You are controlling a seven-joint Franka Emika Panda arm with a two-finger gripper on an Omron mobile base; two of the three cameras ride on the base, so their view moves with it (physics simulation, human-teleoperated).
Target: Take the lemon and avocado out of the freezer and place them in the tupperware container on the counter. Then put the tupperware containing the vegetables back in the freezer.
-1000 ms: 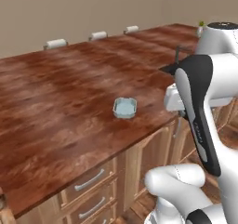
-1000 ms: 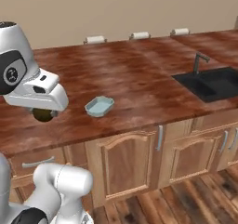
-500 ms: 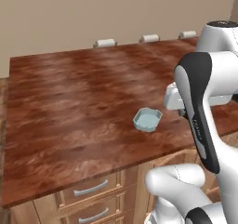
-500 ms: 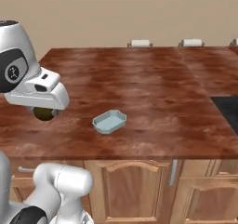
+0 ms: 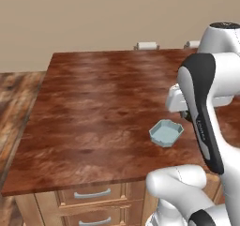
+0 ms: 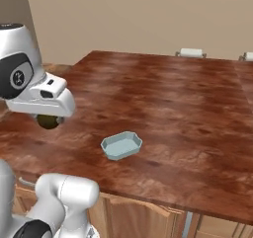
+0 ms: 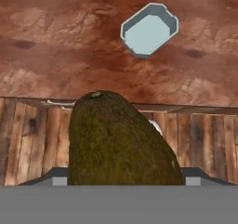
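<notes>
Across the right base view, you see the worktop [image 6: 197, 103], a broad reddish-brown wood-grain slab, running from 9 o'clock to 3 o'clock above light wooden cabinets. Its near edge also crosses the hand view, with plank flooring below it.

Next in size, the tupperware container [image 6: 121, 145] sits on the worktop near that front edge. It is pale blue, shallow, and holds nothing. In the hand view it lies at about 1 o'clock from the held fruit; in the left base view it rests just at 8 o'clock of the arm's forearm.

Smallest, the avocado [image 7: 118, 141] is clamped in the gripper [image 7: 122, 183]; the jaws stand wide around its dark olive body. In the right base view the avocado shows as a dark ball under the white hand at 9 o'clock, well apart from the container.

Step in hand, judged from this layout: carrying the avocado to the container. The next move calls for you to bring the gripper forward over the worktop, centre the avocado above the container, lower, then release.
</notes>
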